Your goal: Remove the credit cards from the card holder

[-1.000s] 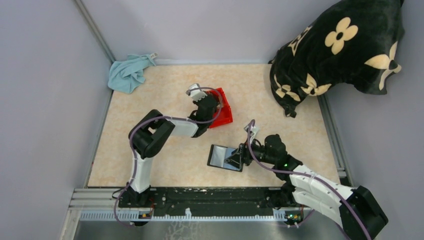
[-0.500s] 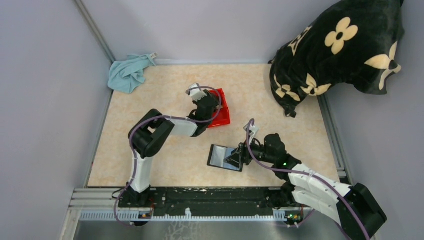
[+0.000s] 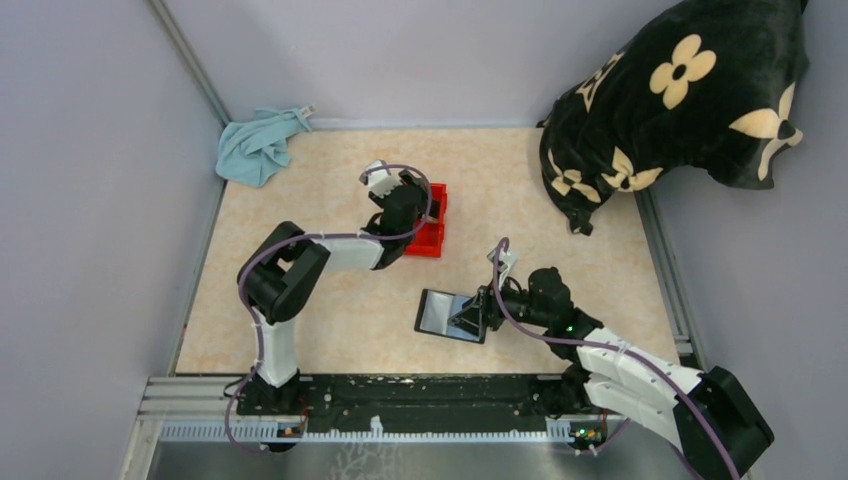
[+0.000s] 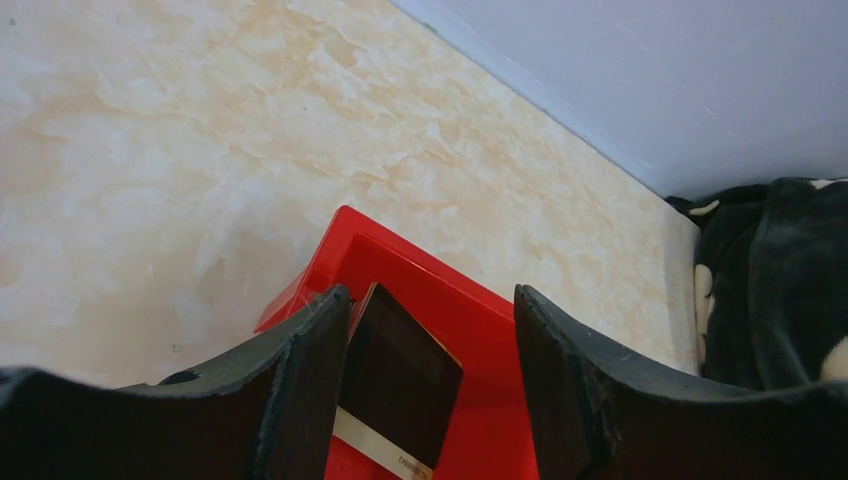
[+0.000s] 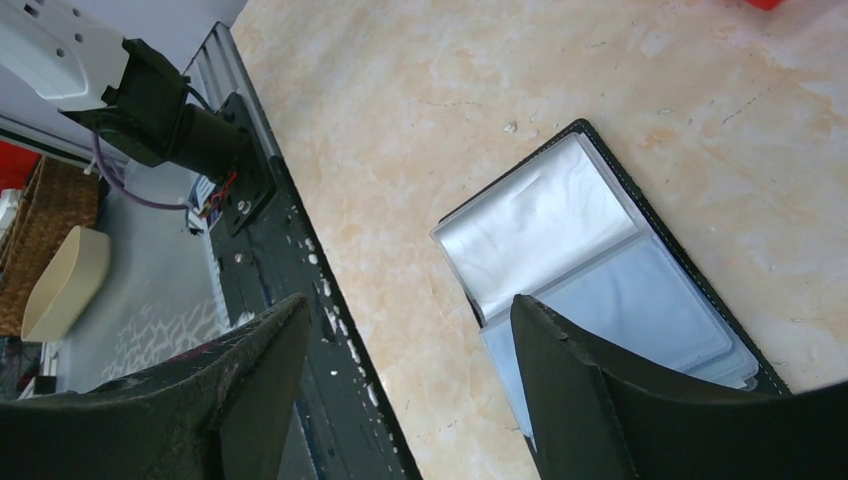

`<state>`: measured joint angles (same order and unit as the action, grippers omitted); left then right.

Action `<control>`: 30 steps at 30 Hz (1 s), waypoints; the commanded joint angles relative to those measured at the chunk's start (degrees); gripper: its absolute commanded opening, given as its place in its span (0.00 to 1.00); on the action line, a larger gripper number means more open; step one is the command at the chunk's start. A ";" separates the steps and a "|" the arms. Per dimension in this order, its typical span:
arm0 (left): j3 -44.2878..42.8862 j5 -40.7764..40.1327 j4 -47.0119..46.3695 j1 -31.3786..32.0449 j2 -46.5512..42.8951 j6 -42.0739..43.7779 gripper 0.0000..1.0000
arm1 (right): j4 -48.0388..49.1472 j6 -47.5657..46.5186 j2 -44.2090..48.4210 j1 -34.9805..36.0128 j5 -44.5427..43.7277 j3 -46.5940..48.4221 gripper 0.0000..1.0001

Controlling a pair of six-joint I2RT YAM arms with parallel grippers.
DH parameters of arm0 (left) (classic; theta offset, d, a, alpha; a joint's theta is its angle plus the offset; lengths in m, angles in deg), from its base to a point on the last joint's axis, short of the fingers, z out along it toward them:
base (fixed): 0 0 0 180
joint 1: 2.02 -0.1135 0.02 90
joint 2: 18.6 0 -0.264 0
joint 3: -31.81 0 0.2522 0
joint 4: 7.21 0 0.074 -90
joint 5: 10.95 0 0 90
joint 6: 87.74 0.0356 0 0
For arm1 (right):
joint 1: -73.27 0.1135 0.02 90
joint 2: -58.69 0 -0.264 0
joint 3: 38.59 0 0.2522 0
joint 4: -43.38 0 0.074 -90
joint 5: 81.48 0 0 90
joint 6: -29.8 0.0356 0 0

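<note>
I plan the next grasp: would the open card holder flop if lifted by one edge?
Probably floppy: the card holder lies open flat, hinged at a fold. Its glossy clear sleeves look slippery. Thin, so likely light.

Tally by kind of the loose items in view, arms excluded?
Card holder: 1
Card, in the bin: 1
Red bin: 1
Blue cloth: 1
Floral cushion: 1
Total: 5

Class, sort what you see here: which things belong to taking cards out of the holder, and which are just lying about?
Job: card holder, card, red bin holding it.
Lying about: blue cloth, flowered cushion.
</note>
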<state>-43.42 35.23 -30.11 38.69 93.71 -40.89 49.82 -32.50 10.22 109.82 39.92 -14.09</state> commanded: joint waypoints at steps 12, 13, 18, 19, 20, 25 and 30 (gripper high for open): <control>4.20 9.48 0.56 0.34 -12.18 9.89 0.71 | 3.26 0.82 1.45 -0.48 -1.16 -0.71 0.28; 5.44 10.79 1.25 0.34 -14.30 10.65 0.71 | 3.18 0.97 1.49 -0.52 -1.94 -0.72 0.16; 14.49 14.07 6.36 0.34 -27.10 11.11 0.71 | -0.04 -2.96 -0.41 -0.52 -2.97 0.70 0.00; 16.53 14.35 7.72 0.34 -29.72 10.91 0.72 | -1.16 -4.36 -1.21 -0.14 -2.34 1.35 0.00; 18.38 14.54 9.21 0.34 -32.12 10.59 0.72 | -2.19 -5.46 -1.80 0.33 -2.51 2.03 0.00; 24.57 16.16 21.43 0.25 -40.25 8.48 0.79 | -4.14 -7.59 -5.05 2.59 -6.34 5.04 0.00; 32.70 18.40 26.14 0.25 -48.76 4.11 0.81 | -4.35 -9.44 -13.47 12.36 -13.49 9.07 0.00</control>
<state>-15.60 50.99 -11.08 38.76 50.48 -33.35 44.29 -38.88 1.76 115.09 32.32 -10.09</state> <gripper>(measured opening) 0.803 0.006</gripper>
